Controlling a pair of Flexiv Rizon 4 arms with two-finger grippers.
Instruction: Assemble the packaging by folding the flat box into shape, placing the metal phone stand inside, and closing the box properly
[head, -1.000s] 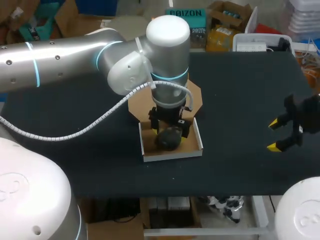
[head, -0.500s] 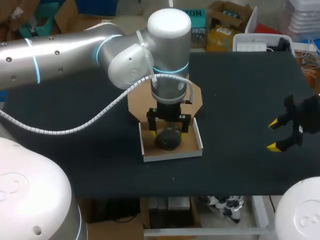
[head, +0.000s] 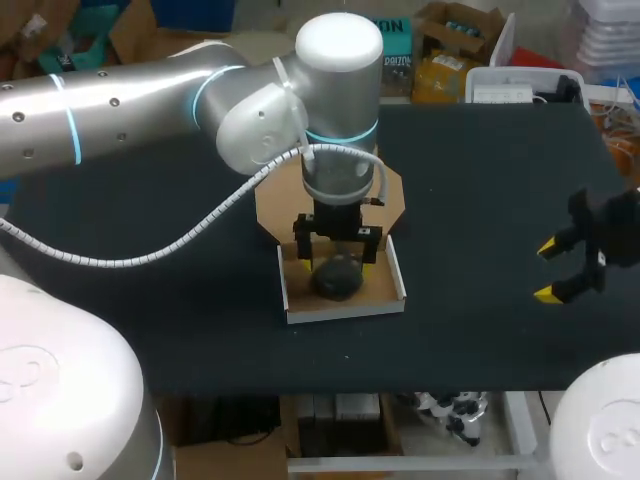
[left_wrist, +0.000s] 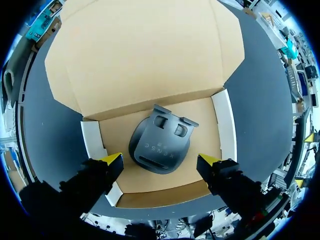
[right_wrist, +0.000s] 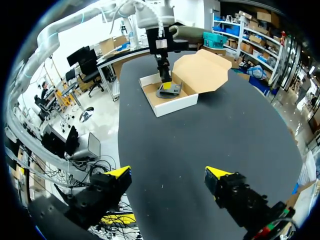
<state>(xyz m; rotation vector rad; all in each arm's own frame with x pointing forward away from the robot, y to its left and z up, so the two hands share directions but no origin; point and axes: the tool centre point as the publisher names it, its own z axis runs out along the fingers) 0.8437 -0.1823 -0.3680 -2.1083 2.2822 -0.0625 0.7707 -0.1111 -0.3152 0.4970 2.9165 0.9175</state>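
The left tool (left_wrist: 160, 160) hangs over the open box (left_wrist: 223, 122), its yellow-tipped fingers spread wide on either side of the dark metal phone stand (left_wrist: 161, 144), clear of it. The stand lies on the box floor, close to the fold of the lid flap (left_wrist: 145, 55), which stands up, tilted back from the box. The right tool (right_wrist: 167, 176) hovers well apart near the bench's right edge, fingers apart and empty
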